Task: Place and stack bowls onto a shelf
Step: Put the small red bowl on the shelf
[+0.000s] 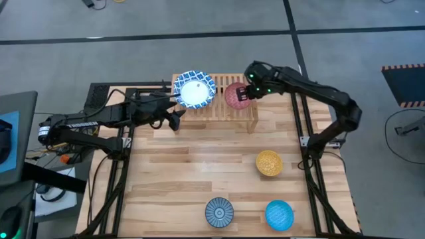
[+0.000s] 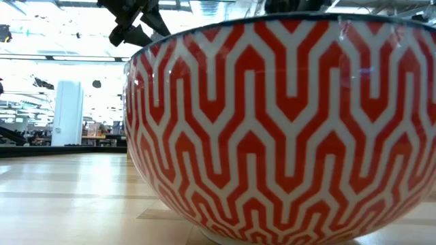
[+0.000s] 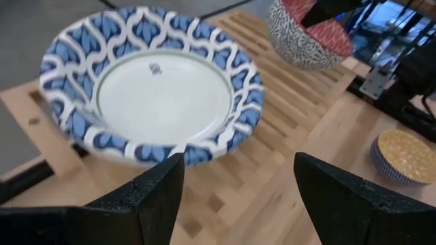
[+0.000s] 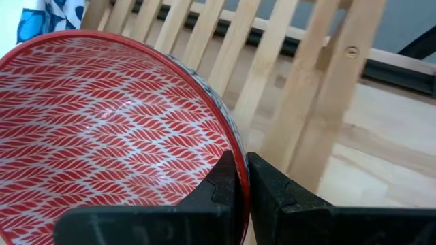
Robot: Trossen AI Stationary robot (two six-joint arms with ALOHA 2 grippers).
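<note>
A wide blue-and-white patterned bowl [image 1: 194, 89] [image 3: 153, 88] with a white centre stands on the left part of the light-wood slatted shelf [image 1: 247, 114] [image 3: 286, 102]. The red bowl [image 1: 236, 96] [image 4: 102, 129] hangs tilted over the shelf's right part, held by my right gripper [image 1: 250, 89] [image 4: 240, 167]. My left gripper [image 1: 177, 119] [image 3: 238, 170] is open, just off the shelf's near-left side, its fingers pointing at the wide bowl without touching it. The yellow bowl [image 1: 269, 162], the blue radial-striped bowl [image 1: 219, 211] and the plain blue bowl [image 1: 279, 214] sit on the table. My right gripper pinches the red bowl's rim [image 4: 231, 146] on its right side, one finger inside the bowl and one outside. The fingers come from the table's right, slanting down. The bowl is tilted over the slats; whether its base touches them I cannot tell.
A large bowl [image 2: 286, 129] with a red-and-white zigzag pattern stands right in front of the low camera and blocks most of that view. The middle of the plank table [image 1: 186, 172] between the shelf and the three small bowls is bare wood.
</note>
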